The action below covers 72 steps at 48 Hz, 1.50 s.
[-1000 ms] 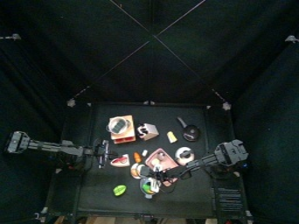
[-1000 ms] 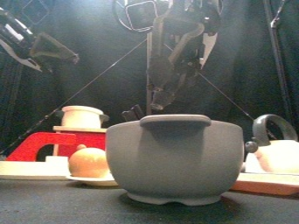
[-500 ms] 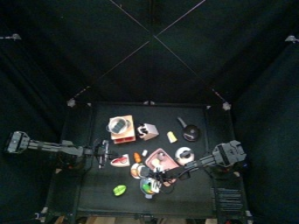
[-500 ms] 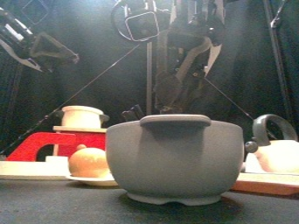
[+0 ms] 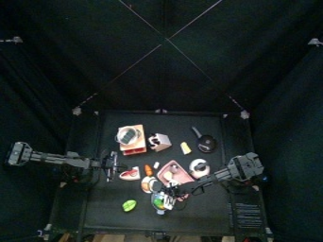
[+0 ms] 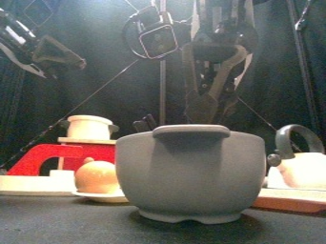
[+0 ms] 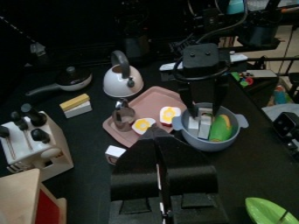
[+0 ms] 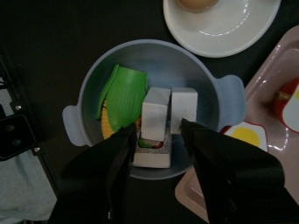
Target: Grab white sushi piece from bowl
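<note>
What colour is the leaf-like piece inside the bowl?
Bright green; the leaf piece leans against the bowl's inner wall, clearest in the right wrist view.

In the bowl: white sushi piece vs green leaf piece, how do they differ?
Colour: the white sushi piece is white; the green leaf piece is bright green.
Shape: the sushi is blocky and oblong; the leaf is plump and rounded.
Position: the sushi lies mid-bowl, right under the right gripper, whose jaws stand open; the leaf leans nearer the bowl wall beside it.
Shared: both sit inside the same bowl, neither gripped.
</note>
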Tool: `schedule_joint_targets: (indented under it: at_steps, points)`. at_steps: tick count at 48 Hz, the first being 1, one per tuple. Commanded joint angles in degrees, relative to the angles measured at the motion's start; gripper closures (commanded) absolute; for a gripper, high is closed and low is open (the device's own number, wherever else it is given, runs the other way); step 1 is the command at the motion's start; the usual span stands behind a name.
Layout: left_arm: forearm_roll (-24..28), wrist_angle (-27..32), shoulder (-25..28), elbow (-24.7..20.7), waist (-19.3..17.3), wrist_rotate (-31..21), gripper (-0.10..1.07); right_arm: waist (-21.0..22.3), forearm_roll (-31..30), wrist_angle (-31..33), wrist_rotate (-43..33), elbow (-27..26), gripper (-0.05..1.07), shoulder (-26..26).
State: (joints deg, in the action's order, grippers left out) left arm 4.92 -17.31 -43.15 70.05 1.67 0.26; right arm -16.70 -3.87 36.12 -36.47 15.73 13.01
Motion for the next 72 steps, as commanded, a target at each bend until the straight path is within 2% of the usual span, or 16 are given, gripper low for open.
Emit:
schedule_joint_targets:
  at_steps: [1, 23, 34, 48, 72]
  points:
    - [0.0, -0.3, 0.1, -0.7, -0.1, 0.1, 1.00, 0.2, -0.3, -0.1, 0.0, -1.9, 0.22, -0.7]
    - [0.0, -0.2, 0.1, -0.7, 0.0, 0.1, 1.00, 0.0, -0.3, 4.5, 0.1, -4.8, 0.22, 2.1]
    - [0.0, -0.2, 0.1, -0.7, -0.1, 0.1, 1.00, 0.0, -2.3, 6.9, 0.0, -6.5, 0.23, 3.3]
    - [0.0, -0.2, 0.1, -0.7, 0.0, 0.1, 1.00, -0.1, -2.5, 7.1, -0.2, -6.7, 0.32, 3.5]
    - [0.0, -0.2, 0.1, -0.7, 0.0, 0.1, 1.00, -0.5, -3.8, 10.1, -0.1, -9.4, 0.33, 1.3]
